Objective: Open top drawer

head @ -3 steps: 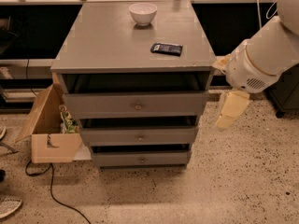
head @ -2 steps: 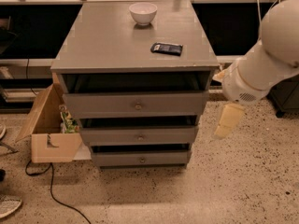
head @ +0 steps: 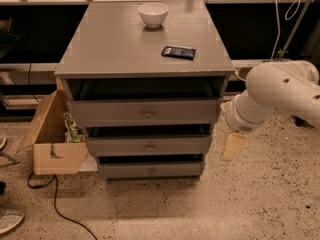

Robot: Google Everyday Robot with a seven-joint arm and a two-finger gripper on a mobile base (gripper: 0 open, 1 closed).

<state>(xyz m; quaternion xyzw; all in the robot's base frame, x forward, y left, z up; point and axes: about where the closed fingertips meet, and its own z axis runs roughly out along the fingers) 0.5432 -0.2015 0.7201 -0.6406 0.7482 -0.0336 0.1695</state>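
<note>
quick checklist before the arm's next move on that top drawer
1. Knob reachable: ok. The knob sits uncovered at the centre of the top drawer front.
2. End effector at the knob: not ok. The end effector hangs right of the cabinet, level with the middle drawer, apart from the knob.
3. Pull path: ok. The cardboard box stands left of the cabinet, not in front of the drawers.
4. Things on top: ok. The bowl and dark packet lie back from the front edge.
5. How far out the top drawer is: cannot tell.
</note>
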